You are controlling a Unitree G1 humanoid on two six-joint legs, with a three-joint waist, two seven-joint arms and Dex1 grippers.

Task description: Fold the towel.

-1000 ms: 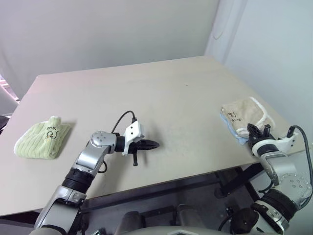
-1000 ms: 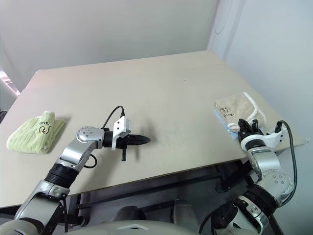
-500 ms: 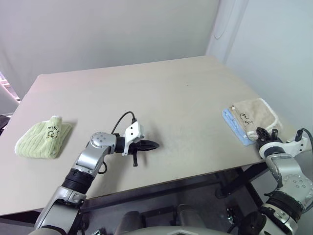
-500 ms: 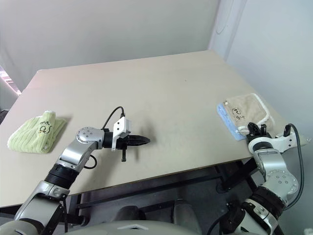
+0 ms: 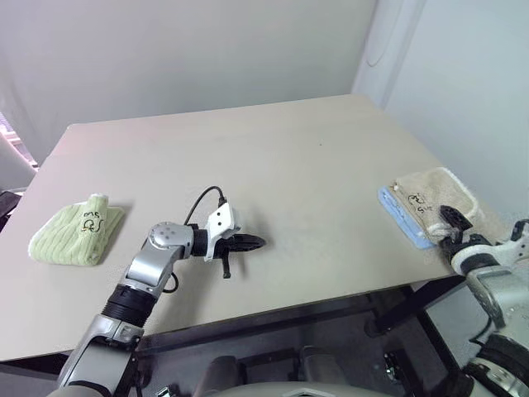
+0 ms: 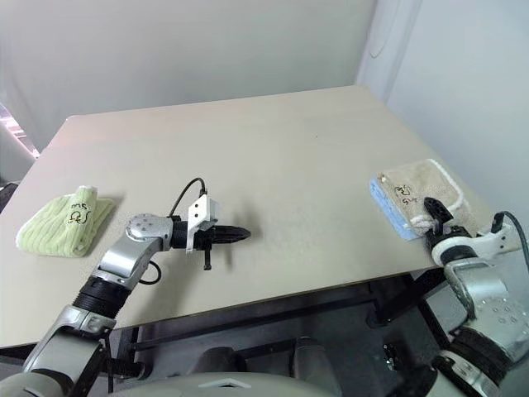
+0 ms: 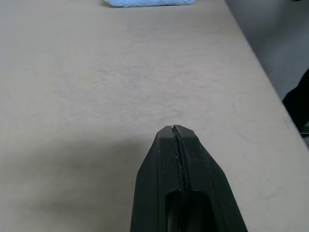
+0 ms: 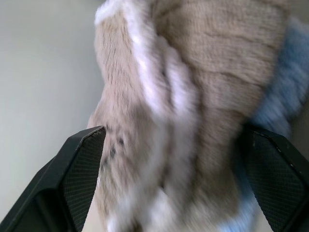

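Folded towel at the table's right edge

The beige towel lies on a blue towel there; the right gripper gapes wide just off it, the left gripper pinched closed mid-table.

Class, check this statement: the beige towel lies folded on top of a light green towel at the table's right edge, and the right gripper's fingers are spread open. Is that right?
Not quite. The beige towel lies on a light blue towel, as the right eye view shows. The rest holds: it is at the table's right edge, and the right gripper is spread open.
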